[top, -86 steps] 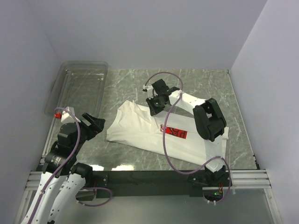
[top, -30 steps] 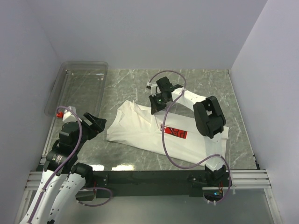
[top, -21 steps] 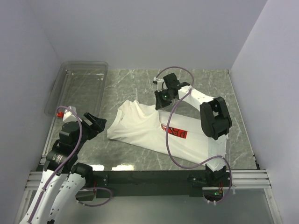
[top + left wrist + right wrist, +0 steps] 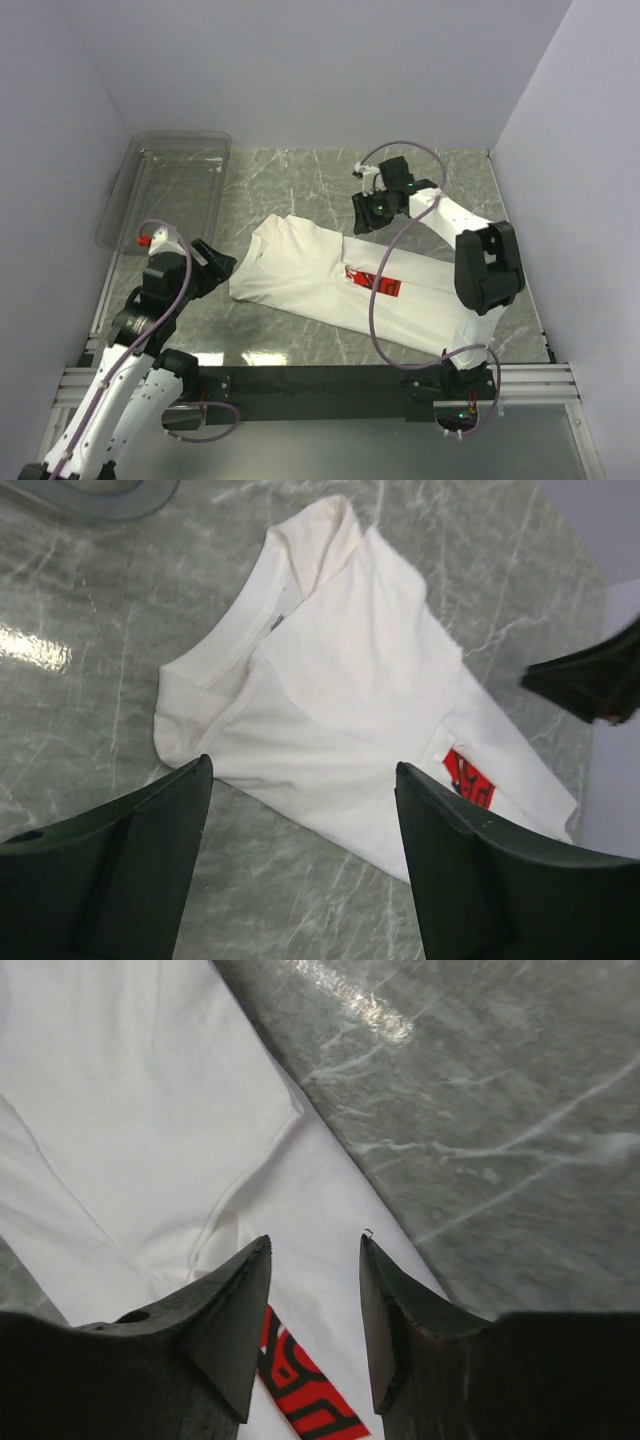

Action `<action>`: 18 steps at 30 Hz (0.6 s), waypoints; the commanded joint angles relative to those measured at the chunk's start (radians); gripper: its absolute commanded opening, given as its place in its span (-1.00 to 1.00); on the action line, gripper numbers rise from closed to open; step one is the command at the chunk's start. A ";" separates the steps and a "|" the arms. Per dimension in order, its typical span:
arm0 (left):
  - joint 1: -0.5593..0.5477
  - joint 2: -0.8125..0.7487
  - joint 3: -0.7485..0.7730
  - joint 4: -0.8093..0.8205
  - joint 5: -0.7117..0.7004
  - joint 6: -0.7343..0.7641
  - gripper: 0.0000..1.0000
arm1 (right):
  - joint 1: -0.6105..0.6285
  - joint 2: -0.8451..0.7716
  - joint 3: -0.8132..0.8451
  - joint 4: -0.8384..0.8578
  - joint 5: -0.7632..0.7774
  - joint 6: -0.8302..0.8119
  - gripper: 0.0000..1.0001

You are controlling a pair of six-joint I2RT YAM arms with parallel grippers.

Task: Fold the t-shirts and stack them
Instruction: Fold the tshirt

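Top external view of limp, lightweight t-shirt (image 4: 330, 275) lying partly folded right of clear bin (image 4: 180, 134), best pinched at an edge; left gripper (image 4: 215, 262) nearer bin, right gripper (image 4: 362, 215) beyond shirt, both spread, empty.

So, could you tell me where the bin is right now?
In the top view, the bin sits in the far left corner of the table, beyond the left gripper and left of the t-shirt.

The t-shirt (image 4: 320, 275) lies mid-table (image 4: 290, 185), with the bin (image 4: 170, 190) behind it at the far left.
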State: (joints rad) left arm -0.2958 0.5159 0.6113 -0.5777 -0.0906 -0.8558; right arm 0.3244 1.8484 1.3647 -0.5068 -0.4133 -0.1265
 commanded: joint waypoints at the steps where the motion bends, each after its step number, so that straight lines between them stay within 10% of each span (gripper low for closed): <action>1: 0.004 0.090 -0.051 0.093 0.054 -0.026 0.56 | -0.073 -0.104 -0.036 -0.019 -0.097 -0.132 -0.03; 18: 0.003 0.407 -0.243 0.426 0.040 0.000 0.29 | -0.430 -0.216 -0.142 -0.145 -0.266 -0.329 0.02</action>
State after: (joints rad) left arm -0.2958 0.8993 0.3817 -0.2554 -0.0486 -0.8761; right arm -0.0952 1.6867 1.2297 -0.6228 -0.6338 -0.4015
